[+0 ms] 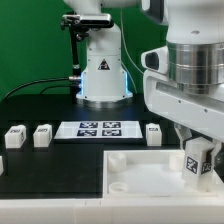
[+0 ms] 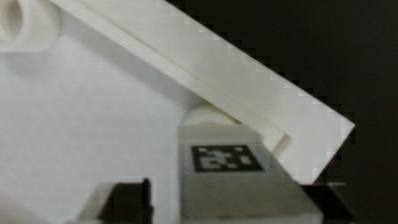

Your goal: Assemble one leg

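Note:
My gripper (image 1: 197,150) is at the exterior view's right, over the right end of the large flat white board (image 1: 135,178). It is partly open around a leg (image 1: 197,161), a small white block with a black-and-white tag, resting slightly tilted on the board. In the wrist view the leg (image 2: 228,185) sits between my two dark fingers (image 2: 128,202), its tag facing the camera. A thin light strip shows between the leg and one finger. Its far end points at the board's thick edge (image 2: 214,70).
Three more legs stand behind the board: two at the exterior view's left (image 1: 14,137) (image 1: 42,135) and one at the right (image 1: 153,133). The marker board (image 1: 97,128) lies between them. The arm's base (image 1: 102,75) stands at the back.

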Controlling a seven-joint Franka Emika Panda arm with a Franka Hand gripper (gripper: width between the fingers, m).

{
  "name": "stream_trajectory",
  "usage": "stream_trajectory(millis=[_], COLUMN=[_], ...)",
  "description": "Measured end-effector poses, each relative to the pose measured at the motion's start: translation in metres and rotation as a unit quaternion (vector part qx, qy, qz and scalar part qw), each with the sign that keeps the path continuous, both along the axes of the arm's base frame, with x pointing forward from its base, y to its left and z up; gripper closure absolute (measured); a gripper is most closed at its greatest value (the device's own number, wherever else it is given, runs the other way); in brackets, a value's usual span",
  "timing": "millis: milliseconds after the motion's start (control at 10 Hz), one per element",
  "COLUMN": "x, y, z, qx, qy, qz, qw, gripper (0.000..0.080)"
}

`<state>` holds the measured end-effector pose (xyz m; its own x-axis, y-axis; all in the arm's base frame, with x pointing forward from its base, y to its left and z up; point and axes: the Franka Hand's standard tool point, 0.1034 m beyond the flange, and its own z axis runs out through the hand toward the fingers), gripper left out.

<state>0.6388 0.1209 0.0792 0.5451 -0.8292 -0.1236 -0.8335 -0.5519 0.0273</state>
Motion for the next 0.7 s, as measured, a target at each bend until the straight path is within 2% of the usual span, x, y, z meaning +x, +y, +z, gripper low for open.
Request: stream_trajectory(millis=[100,200,300,500,700], x=[-0.0005,-0.0023,-0.0027,-0.0043,0.0001], y=[-0.0007,-0.0011,-0.0017,0.0012,0.0000], z=[-0.0006,-0.0019,-0.0024,-0.0023,0.0007], qx=[0.001,0.006,0.010,0.017,0.032], qy=[-0.003,-0.005,-0.008,-0.014,-0.020], qz=[0.049,0.127,0.183,0.313,0.440], qw=[0.999,0.992,0.983,0.949,0.897], gripper=[0.0258,0.0184,0.0184,0.0151,0.0150])
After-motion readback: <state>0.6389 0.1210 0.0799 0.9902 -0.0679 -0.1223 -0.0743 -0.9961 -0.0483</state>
